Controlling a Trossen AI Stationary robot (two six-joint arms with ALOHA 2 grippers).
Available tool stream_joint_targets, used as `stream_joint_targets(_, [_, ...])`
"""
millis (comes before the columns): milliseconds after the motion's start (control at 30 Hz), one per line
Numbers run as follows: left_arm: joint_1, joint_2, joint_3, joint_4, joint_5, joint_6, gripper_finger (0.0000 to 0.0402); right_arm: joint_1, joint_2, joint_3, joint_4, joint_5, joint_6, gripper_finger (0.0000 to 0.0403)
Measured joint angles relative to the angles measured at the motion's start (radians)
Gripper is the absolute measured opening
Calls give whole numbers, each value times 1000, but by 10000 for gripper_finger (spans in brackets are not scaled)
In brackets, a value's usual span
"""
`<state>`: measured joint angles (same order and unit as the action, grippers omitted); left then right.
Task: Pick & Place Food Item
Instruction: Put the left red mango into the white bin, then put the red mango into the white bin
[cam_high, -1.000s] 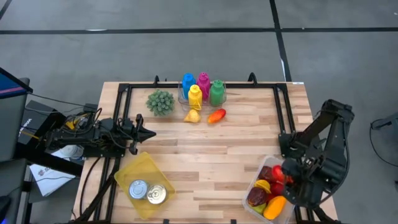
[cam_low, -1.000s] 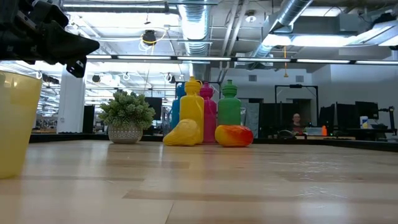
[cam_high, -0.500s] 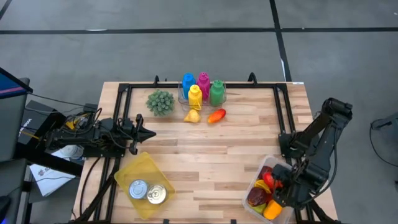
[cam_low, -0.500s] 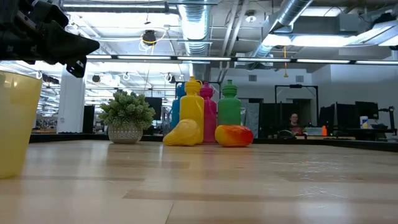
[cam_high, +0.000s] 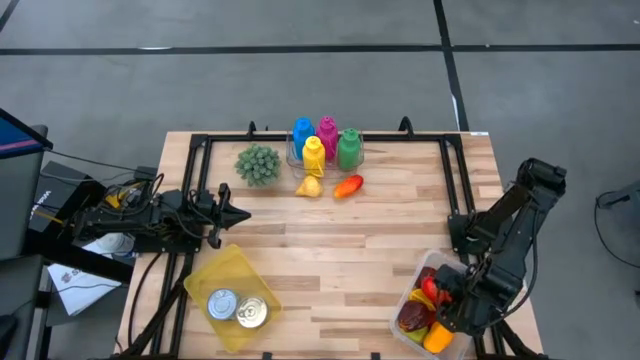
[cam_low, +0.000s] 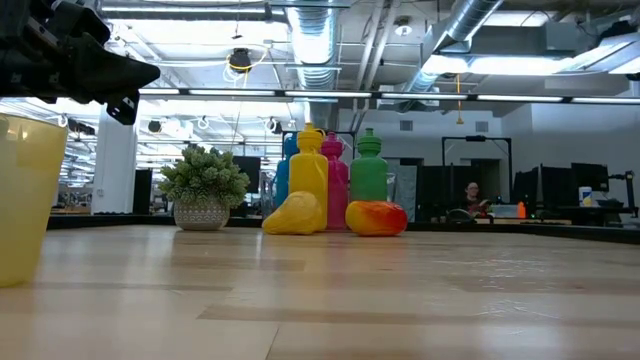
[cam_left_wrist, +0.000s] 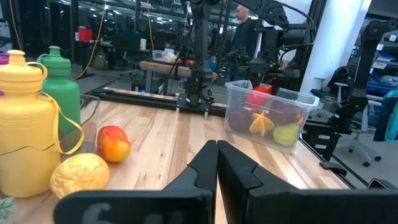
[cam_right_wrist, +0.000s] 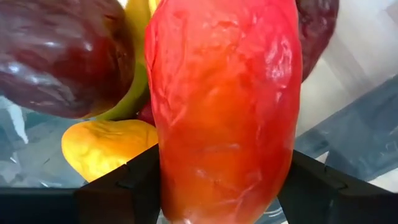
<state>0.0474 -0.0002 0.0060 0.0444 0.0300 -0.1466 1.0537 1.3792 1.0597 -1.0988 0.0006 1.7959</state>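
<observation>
A glossy red pepper-like food item (cam_right_wrist: 224, 93) fills the right wrist view, standing between my right gripper's (cam_right_wrist: 224, 180) two fingers. In the high view that gripper (cam_high: 441, 301) is down in the clear bin (cam_high: 397, 318) at the table's near right corner, among other foods: a dark purple one (cam_right_wrist: 56, 56) and a yellow one (cam_right_wrist: 106, 146). My left gripper (cam_high: 236, 212) waits shut above the table's left side, beyond the far edge of a yellow bin (cam_high: 205, 275). My right gripper pinches the red food item between its two fingers (cam_right_wrist: 134, 180), one on each side of its lower part (cam_right_wrist: 186, 186). The fingers come from above, pointing down into the clear bin. What the item rests on below is hidden.
Coloured bottles (cam_high: 325, 142), a small plant (cam_high: 258, 163), a yellow fruit (cam_high: 310, 186) and an orange-red fruit (cam_high: 348, 186) stand near the far edge. The yellow bin holds two cans (cam_high: 237, 308). Bare wood lies across the table's middle. A black frame runs along the edges.
My right gripper has moved toward the table's near edge and down into the clear bin, with the red food item between its fingers, then slowed. The left arm has not moved.
</observation>
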Motion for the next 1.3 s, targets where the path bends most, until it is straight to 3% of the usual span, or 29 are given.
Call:
stream_joint_targets(533, [0,0,0,0,0,0,0,-69,0,0,31,-8,-156,260])
stream_joint_targets(933, [0,0,0,0,0,0,0,-76,0,7,37,-28,-160,340])
stream_joint_targets(1200, [0,0,0,0,0,0,0,-176,-58,185,-97,-25,-263,349])
stream_joint_targets(1300, [0,0,0,0,0,0,0,-265,-84,279,-160,48,-362,349])
